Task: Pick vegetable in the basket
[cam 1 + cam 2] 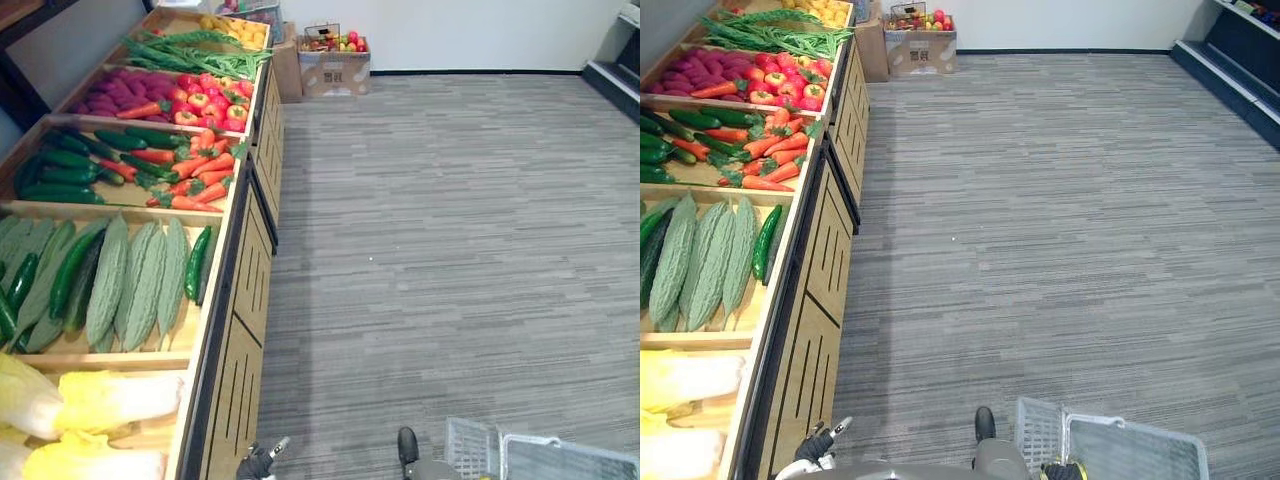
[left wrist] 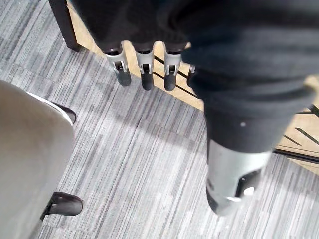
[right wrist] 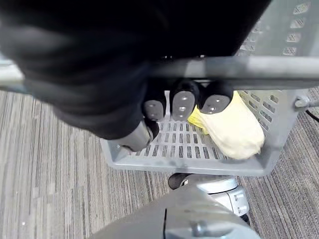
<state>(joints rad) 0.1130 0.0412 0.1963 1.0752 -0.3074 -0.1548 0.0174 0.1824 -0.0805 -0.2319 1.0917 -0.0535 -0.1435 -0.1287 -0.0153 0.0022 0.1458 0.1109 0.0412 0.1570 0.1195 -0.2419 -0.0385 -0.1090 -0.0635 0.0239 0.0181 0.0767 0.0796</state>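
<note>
A grey plastic basket (image 1: 560, 458) hangs low at my right side. In the right wrist view my right hand (image 3: 182, 102) is curled round the basket's grey handle (image 3: 259, 64). A pale yellow cabbage (image 3: 232, 129) lies on the basket's slatted bottom (image 3: 169, 149). My left hand (image 2: 144, 69) hangs beside the wooden vegetable stand (image 1: 235, 330), fingers straight and holding nothing; it also shows at the bottom edge as left hand (image 1: 262, 460). The stand's nearest compartment holds yellow-white cabbages (image 1: 90, 400), then bitter gourds (image 1: 130, 280) with cucumbers.
Farther along the stand lie dark cucumbers (image 1: 60, 165), carrots (image 1: 195, 170), red tomatoes (image 1: 210, 100), purple sweet potatoes (image 1: 115, 95) and green beans (image 1: 190, 45). A cardboard box (image 1: 335, 65) of fruit stands by the far wall. Grey carpet (image 1: 450, 250) stretches to the right.
</note>
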